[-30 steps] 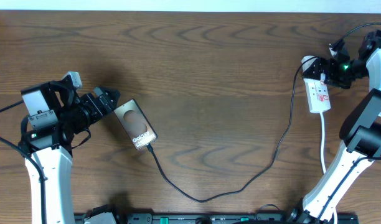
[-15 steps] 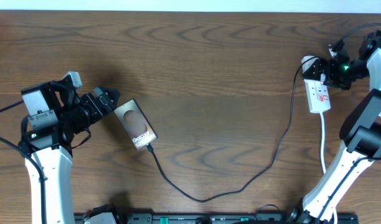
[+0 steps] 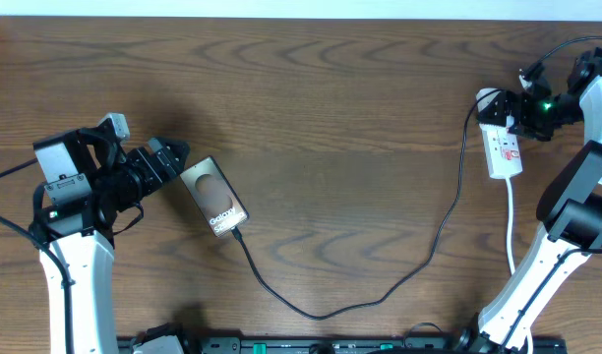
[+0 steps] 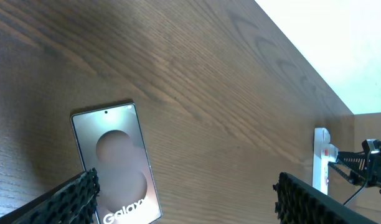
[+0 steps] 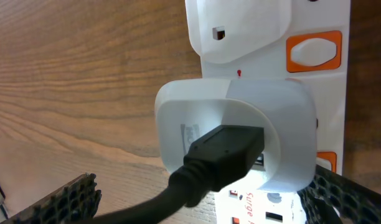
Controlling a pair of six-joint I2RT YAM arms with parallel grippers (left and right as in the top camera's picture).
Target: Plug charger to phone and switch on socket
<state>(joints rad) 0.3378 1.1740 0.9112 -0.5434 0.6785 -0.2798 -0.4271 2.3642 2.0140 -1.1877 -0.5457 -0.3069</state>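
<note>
The phone [image 3: 214, 197] lies flat at the table's left, with white "Galaxy" lettering on its face; it also shows in the left wrist view as the phone [image 4: 116, 163]. My left gripper [image 3: 179, 162] sits just left of its upper end, open and empty, and the phone's lower left corner passes by one finger [image 4: 66, 202]. The charger [image 3: 321, 313] curves from the phone's lower end, where its tip touches, across to the socket [image 3: 505, 149]. My right gripper [image 3: 513, 116] hovers open over the socket's top end. Up close, the charger's black plug [image 5: 225, 149] sits in a white adapter [image 5: 240, 124] on the socket [image 5: 315, 18].
An orange rocker switch [image 5: 313, 51] sits on the socket beside the adapter, and a second one [image 5: 330, 163] peeks out lower down. The socket's white cord [image 3: 510, 221] runs toward the front edge. The white wall edge lies behind the table.
</note>
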